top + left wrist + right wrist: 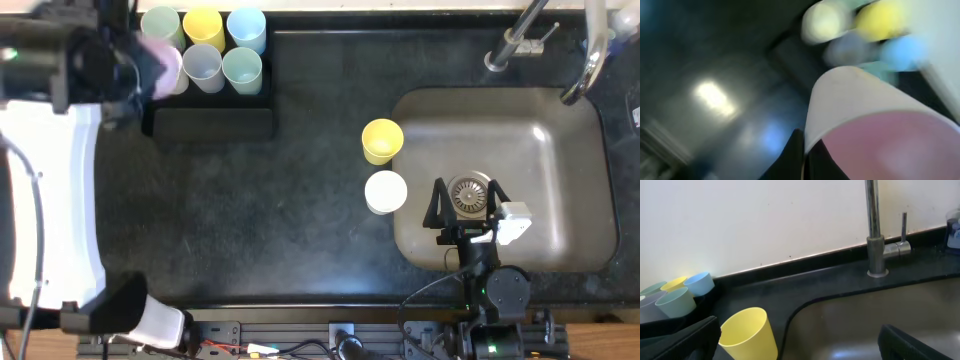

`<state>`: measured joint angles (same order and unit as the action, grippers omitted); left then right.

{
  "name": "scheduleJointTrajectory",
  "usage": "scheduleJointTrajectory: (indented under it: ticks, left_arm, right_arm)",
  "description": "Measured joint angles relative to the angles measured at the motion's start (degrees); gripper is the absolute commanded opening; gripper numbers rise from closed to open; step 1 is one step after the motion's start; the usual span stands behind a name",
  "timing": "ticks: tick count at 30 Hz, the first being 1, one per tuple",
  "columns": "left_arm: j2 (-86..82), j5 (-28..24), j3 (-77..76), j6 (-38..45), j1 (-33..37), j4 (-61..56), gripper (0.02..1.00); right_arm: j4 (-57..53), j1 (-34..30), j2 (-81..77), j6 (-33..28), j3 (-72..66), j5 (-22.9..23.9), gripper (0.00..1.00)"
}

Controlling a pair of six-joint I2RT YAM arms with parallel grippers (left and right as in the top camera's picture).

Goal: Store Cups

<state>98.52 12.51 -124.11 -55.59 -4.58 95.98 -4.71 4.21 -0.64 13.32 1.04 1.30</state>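
The left gripper (806, 159) is clamped on the pink cup (875, 120) right beside the tray (212, 124) of cups, and the right gripper (466, 208) has its jaws apart over the sink (560, 130).

We see bright overhead light: white glare on the dark worktop (715, 97), sheen in the sink (540, 130), the pink cup (880, 145) washed pale.

Black worktop (250, 220) carries rack (212, 124), yellow cup (382, 140), white cup (385, 192).
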Motion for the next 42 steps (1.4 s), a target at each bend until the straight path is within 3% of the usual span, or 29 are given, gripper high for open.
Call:
scheduleJointTrajectory:
  ticks: [5, 11, 20, 42]
  left_arm:
    - [-2.03, -2.43, 18.27, -2.62, 6.71, -9.33, 0.036]
    - [-1.64, -9.49, 25.75, -4.59, 13.16, -20.57, 0.036]
    - [6.19, -12.59, 26.01, -8.87, 13.25, -23.56, 0.036]
    - [15.34, -13.66, 26.27, -10.16, 14.45, -26.1, 0.036]
  right_arm:
    - [-0.02, 0.0, 0.02, 0.02, 0.0, 0.0, 0.998]
    - [0.02, 0.0, 0.02, 0.02, 0.0, 0.0, 0.998]
    - [-0.02, -0.02, 0.02, 0.0, 0.0, 0.0, 0.996]
    - [0.0, 0.0, 0.02, 0.0, 0.0, 0.0, 0.993]
